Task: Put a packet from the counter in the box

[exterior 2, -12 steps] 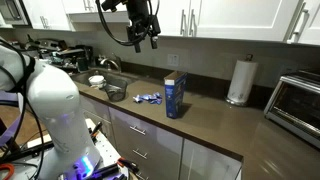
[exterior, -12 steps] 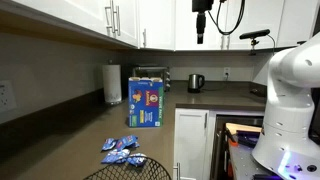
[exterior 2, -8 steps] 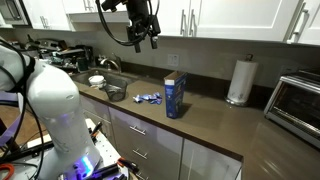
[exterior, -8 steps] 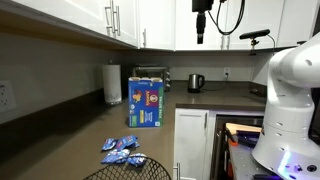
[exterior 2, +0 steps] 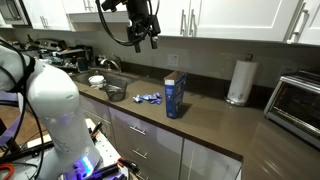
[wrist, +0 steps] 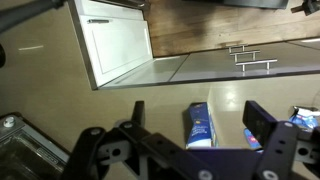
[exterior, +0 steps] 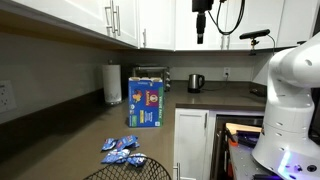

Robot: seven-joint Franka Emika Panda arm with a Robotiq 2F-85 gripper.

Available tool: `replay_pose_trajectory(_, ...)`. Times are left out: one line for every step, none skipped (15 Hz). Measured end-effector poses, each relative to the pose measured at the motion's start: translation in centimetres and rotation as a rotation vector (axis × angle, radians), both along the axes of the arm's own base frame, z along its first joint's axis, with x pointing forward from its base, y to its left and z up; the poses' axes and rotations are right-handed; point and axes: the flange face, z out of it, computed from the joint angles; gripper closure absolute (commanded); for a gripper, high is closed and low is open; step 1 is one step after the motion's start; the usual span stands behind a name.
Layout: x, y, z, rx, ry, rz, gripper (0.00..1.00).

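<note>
With your gripper (exterior 2: 145, 42) hanging high above the counter (exterior 2: 235, 128), jaws spread and empty, come down on the blue packets (exterior 2: 150, 98) lying just at nine o'clock of the box (exterior 2: 175, 96), pinching only one at the pile's edge

Print on box (exterior: 146, 103) & packets (exterior: 122, 152) too small, unreadable.
</note>
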Motion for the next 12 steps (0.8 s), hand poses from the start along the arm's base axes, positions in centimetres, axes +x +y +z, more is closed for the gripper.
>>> replay_pose_trajectory(0.0,0.0,0.0,0.000,0.000,0.000,0.00)
replay_pose_trajectory(0.0,0.0,0.0,0.000,0.000,0.000,0.00)
replay_pose_trajectory(0.0,0.1,0.0,0.001,0.000,0.002,0.00)
replay_pose_trajectory(0.1,0.2,-0.1,0.001,0.002,0.008,0.00)
replay_pose_trajectory(0.2,0.5,-0.2,0.003,0.006,0.018,0.00)
replay_pose_trajectory(0.5,0.9,-0.4,0.004,0.012,0.029,0.00)
replay_pose_trajectory(0.7,1.4,-0.7,0.005,0.020,0.043,0.00)
replay_pose_trajectory(1.1,2.0,-1.1,0.005,0.030,0.060,0.00)
replay_pose_trajectory(1.5,2.6,-1.5,0.005,0.040,0.079,0.00)
replay_pose_trajectory(2.0,3.4,-2.0,0.005,0.044,0.100,0.00)
replay_pose_trajectory(2.7,4.2,-2.4,0.010,0.043,0.123,0.00)
replay_pose_trajectory(3.5,5.0,-2.9,0.020,0.037,0.146,0.00)
